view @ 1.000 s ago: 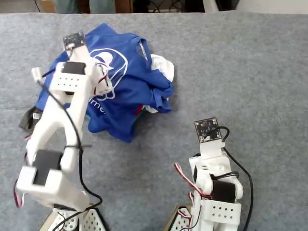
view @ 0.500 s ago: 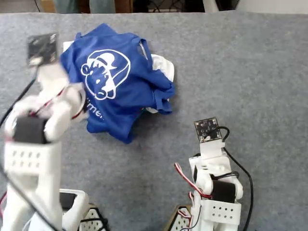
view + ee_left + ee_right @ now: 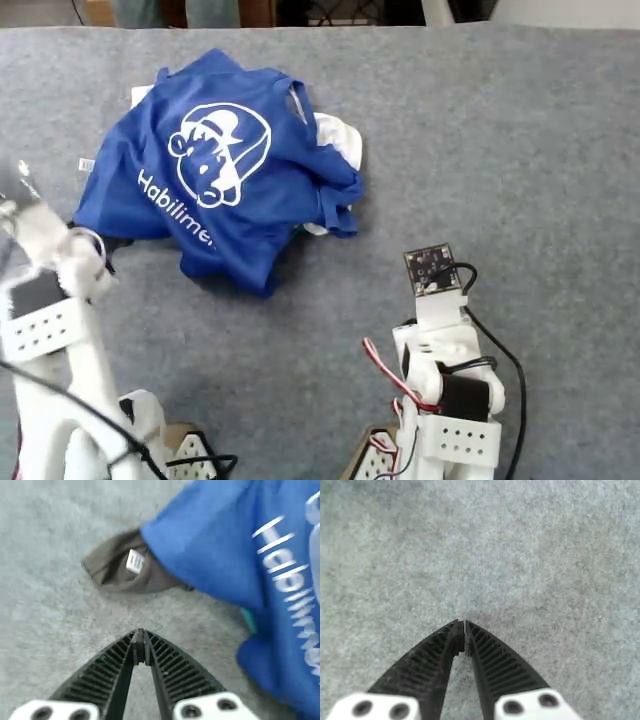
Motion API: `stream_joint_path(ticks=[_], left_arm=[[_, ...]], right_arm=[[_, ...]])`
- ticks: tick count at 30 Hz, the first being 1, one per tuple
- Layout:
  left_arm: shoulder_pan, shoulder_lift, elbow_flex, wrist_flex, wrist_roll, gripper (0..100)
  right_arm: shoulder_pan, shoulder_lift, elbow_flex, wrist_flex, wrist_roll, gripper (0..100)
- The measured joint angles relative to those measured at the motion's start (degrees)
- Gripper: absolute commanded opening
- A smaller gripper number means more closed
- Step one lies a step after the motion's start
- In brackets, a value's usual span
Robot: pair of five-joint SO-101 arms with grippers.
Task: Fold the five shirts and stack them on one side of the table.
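At the 8 o'clock edge of the grey felt-like worktop (image 3: 520, 150) stands my white plastic left arm (image 3: 50, 310). My left gripper (image 3: 140, 647), two black ribbed fingers pressed together at the tips with nothing between them, hangs over bare worktop just short of the clothes. Nearest to it lies a dark brown garment (image 3: 117, 572) with a small white tag (image 3: 134, 561), poking out from under the pile at its 8 o'clock corner (image 3: 108, 242). Over it spreads the crumpled blue shirt (image 3: 215, 185) with a white cartoon print and white lettering, unfolded, heaped toward 11 o'clock on the worktop; a sliver of teal cloth (image 3: 248, 622) shows beneath its hem. A white shirt (image 3: 338, 138) peeks out at the blue one's 3 o'clock side. Well apart, at 5 o'clock, sits my white right arm (image 3: 440, 375), its right gripper (image 3: 464, 636) likewise pressed together and empty above bare grey worktop.
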Motion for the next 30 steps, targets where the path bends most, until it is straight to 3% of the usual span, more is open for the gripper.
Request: stream_joint_path(ticks=[4,7,12,18,25,30], left_arm=[[-0.09,5.71,9.85,-17.32,-0.09,3],[-0.97,9.05,10.73,-23.91,-0.09,3],[-2.55,13.71,10.46,-25.49,-0.09,3],[-2.73,14.07,10.46,-25.49,-0.09,3],[-2.73,14.15,10.46,-25.85,-0.09,3],[-2.73,14.33,10.37,-26.02,-0.09,3]], right_arm=[[0.18,0.00,-0.79,-7.91,1.76,2.6],[-0.09,0.00,-5.19,-17.05,4.13,5.9],[-1.85,3.87,-15.65,-21.01,7.74,19.8],[-11.87,22.86,-31.47,-19.34,7.12,21.3],[-27.96,51.34,-57.85,-11.52,-3.08,21.6],[-33.85,71.12,-75.52,-6.42,-8.79,21.6]])
